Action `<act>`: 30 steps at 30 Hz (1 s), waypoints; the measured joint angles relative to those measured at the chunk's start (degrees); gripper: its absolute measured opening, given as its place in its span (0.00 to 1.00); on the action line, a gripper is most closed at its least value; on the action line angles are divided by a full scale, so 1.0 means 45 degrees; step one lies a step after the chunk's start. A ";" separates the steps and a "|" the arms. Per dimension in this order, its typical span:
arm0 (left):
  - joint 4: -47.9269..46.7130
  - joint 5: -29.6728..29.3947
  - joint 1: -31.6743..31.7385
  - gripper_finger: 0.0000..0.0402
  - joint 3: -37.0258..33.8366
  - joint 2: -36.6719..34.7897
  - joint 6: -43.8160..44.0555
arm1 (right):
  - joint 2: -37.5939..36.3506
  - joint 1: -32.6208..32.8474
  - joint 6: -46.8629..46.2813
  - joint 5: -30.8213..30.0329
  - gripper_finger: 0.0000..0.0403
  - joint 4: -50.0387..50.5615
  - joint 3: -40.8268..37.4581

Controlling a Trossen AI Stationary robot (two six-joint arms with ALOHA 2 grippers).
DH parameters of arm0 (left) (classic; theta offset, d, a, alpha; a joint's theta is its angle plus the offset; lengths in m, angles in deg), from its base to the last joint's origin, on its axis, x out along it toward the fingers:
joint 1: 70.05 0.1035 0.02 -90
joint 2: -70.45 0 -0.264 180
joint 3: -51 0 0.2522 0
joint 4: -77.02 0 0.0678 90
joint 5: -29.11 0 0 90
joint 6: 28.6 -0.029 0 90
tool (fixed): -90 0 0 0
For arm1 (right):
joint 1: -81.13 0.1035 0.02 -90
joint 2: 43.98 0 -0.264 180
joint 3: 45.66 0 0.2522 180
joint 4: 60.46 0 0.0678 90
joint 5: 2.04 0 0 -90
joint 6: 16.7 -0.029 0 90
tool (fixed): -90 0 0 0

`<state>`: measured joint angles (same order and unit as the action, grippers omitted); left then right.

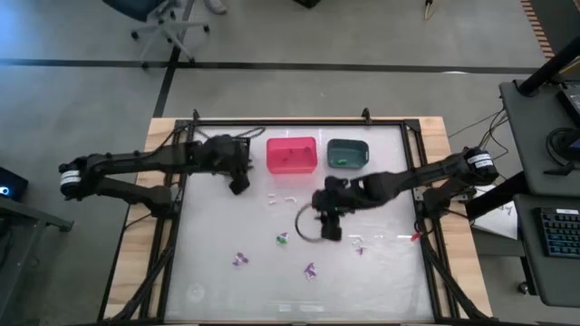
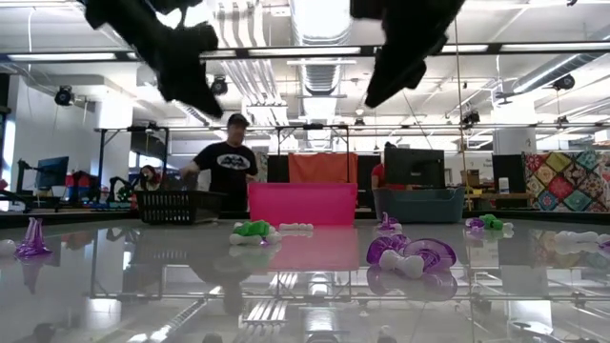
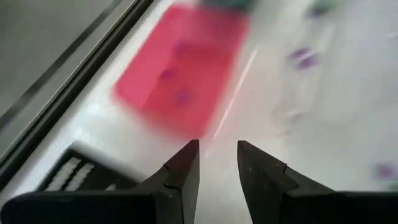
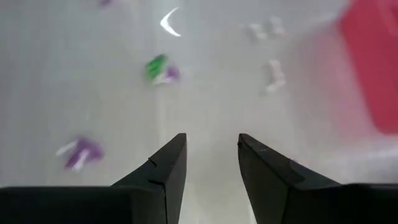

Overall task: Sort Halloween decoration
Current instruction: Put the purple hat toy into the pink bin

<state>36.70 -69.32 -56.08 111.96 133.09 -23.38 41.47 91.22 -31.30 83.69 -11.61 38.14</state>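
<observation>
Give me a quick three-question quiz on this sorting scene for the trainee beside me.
1. True or false: the left pincer hangs beside the pink bin with nothing between its fingers.
2. Which bin has a green trinket in it? A) pink bin B) teal bin
3. Fill in: the right pincer is over the table's middle, its fingers ____.

Key: 1 true. 2 B. 3 open, holding nothing; loose trinkets, such as a green-and-purple one, lie beyond them.
</observation>
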 joint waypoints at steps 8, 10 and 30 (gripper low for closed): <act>0.2838 -0.0027 -0.3450 0.23 -0.0005 -0.0279 0.0734 | 0.0000 0.1765 0.0739 -0.0054 0.33 -0.0708 -0.0089; 0.3341 -0.0317 -0.4132 0.23 -0.0005 -0.0193 0.0833 | 0.0000 0.2062 0.0759 -0.0058 0.33 -0.1208 -0.0262; 0.5772 -0.1719 -0.7325 0.23 -0.0019 0.1504 0.1439 | 0.0303 0.4323 -0.0945 -0.1643 0.33 -0.7826 -0.3816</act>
<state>62.67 -77.05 -89.04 111.87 139.86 -16.90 42.84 110.67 -35.55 76.30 -46.82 20.97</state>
